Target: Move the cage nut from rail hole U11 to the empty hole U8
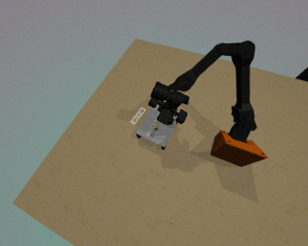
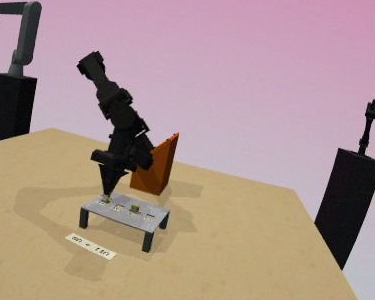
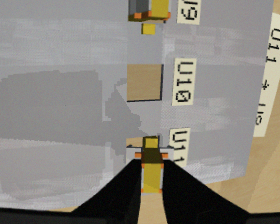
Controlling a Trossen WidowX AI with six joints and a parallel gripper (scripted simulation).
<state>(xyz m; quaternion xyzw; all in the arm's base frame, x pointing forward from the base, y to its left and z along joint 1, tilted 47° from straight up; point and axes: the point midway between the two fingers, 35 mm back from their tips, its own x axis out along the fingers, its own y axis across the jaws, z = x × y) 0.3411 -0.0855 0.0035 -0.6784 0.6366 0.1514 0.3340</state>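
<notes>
Pinched in the nearly closed tool (image 1: 167, 120) (image 2: 106, 197) (image 3: 151, 165), the cage nut (image 2: 107, 199) (image 3: 152, 177) shows yellow with orange edges.

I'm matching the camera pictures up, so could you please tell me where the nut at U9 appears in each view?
Top: the nut at U9 is just below centre, on the rail plate.
Exterior: left of centre, in the lower half, on the plate.
Wrist: at the top edge, partly cut off.
Shared landmark: the rail plate.

tan tabletop (image 1: 92, 160) (image 2: 237, 230) (image 3: 267, 200) | grey arm (image 2: 29, 35) on black pedestal (image 2: 9, 105) | black pillar (image 2: 349, 200), seemingly small arm (image 2: 367, 127) atop
</notes>
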